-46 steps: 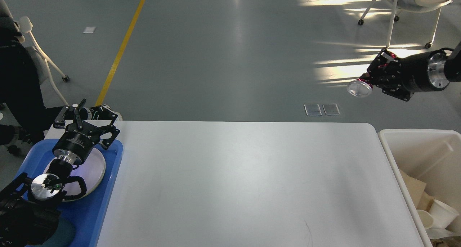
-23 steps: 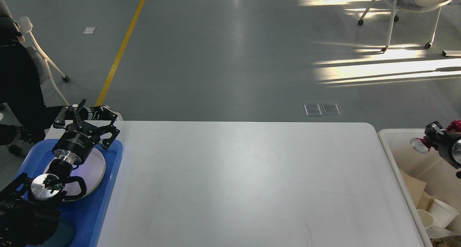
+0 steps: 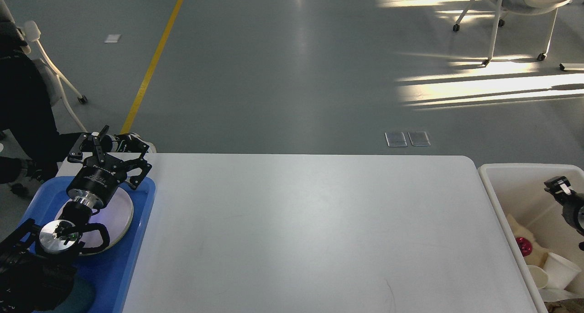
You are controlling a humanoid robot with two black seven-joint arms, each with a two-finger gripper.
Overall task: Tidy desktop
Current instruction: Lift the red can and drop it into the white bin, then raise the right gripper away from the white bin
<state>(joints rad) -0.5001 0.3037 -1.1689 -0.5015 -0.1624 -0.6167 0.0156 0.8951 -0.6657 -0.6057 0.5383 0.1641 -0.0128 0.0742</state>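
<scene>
left gripper (image 3: 109, 155) gapes empty over the tray (image 3: 132, 258); right gripper (image 3: 559, 185) (state unclear, mostly out of view) might snag the bin (image 3: 495, 185) wall.

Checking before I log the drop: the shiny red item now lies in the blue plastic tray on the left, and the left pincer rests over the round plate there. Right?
Not quite. The head view shows the shiny red item in the white rectangular bin on the right, not the blue plastic tray. The left pincer does rest over the round plate.
</scene>
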